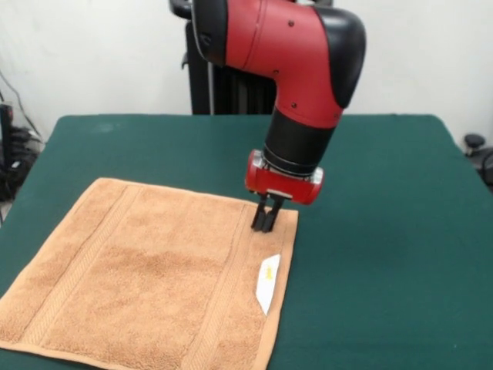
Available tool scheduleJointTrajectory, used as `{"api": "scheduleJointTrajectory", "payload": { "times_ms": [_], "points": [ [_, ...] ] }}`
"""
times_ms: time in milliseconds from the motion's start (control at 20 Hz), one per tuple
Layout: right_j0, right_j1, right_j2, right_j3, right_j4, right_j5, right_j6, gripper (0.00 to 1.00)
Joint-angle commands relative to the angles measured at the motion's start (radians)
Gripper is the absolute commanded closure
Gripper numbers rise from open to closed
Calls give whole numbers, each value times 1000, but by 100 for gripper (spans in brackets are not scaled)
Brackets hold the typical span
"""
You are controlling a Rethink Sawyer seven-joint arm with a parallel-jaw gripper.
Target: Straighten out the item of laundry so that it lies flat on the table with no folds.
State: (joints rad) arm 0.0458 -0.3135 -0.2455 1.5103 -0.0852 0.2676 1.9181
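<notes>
The light orange-tan terry towel (pixel 150 274) lies spread out flat on the dark green table (pixel 385 193), at the near left in the front view. Woven band stripes run near its left and right edges, and a small white label (pixel 267 281) lies by its right edge. My gripper (pixel 264 226) hangs from the red and black arm and stands at the towel's far right corner, its tips down at the cloth. The two black fingers are close together. I cannot see whether any cloth is pinched between them.
The robot's black pedestal (pixel 223 85) stands at the table's far side. Cables (pixel 15 154) hang off the far left of the table, and a dark object (pixel 477 150) shows at the right edge.
</notes>
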Motion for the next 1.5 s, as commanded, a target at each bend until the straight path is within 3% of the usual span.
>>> {"api": "scheduleJointTrajectory", "payload": {
  "times_ms": [50, 400, 750, 950, 1200, 1500],
  "points": [
    [-57, 80, 196, 194, -12, 1, 91, 100],
    [-101, 87, 254, 401, 27, -246, 272, 100],
    [-163, 123, 285, 508, 47, -437, 334, 100],
    [-212, 140, 301, 534, 34, -491, 304, 100],
    [-240, 101, 303, 584, 42, -485, 269, 100],
    [-322, 93, 362, 649, 25, -590, 311, 100]
  ]
}}
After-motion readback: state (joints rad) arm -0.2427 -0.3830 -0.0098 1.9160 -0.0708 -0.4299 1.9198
